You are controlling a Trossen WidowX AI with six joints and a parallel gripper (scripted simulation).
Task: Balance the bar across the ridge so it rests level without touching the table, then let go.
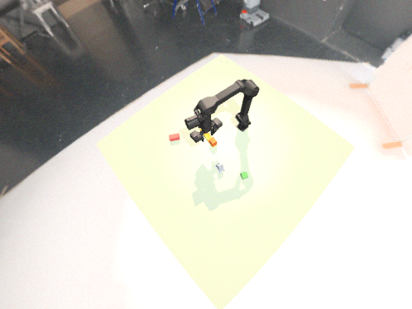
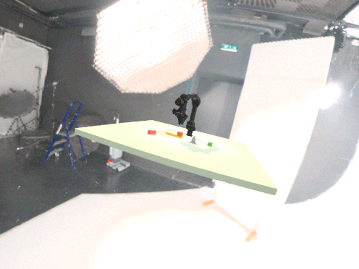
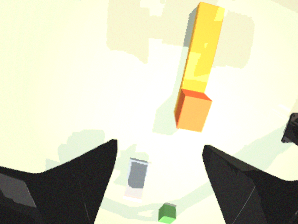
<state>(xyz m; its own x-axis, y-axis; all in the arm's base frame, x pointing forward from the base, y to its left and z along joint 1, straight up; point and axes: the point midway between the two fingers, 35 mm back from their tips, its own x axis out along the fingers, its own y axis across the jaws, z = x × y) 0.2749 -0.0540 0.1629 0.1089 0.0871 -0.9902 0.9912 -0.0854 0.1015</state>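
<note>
The yellow bar [image 1: 208,136] [image 2: 171,134] [image 3: 202,47] lies on the table, with an orange block [image 1: 213,142] [image 2: 179,134] [image 3: 193,113] at one end. The grey ridge [image 1: 220,168] [image 2: 194,140] [image 3: 137,173] stands apart from the bar with nothing across it. My gripper [image 2: 182,125] [image 3: 161,148] is open and empty, above the table. In the wrist view the bar lies ahead of the fingertips, a little to the right, and the ridge shows between the fingers, far below. In the top view the gripper partly hides the bar.
A green cube [image 1: 244,175] [image 2: 210,144] [image 3: 167,214] sits on the table beyond the ridge, on the side away from the bar. A red block [image 1: 174,137] [image 2: 152,132] lies on the other side of the bar. The arm's base stands at the back of these objects in the exterior view.
</note>
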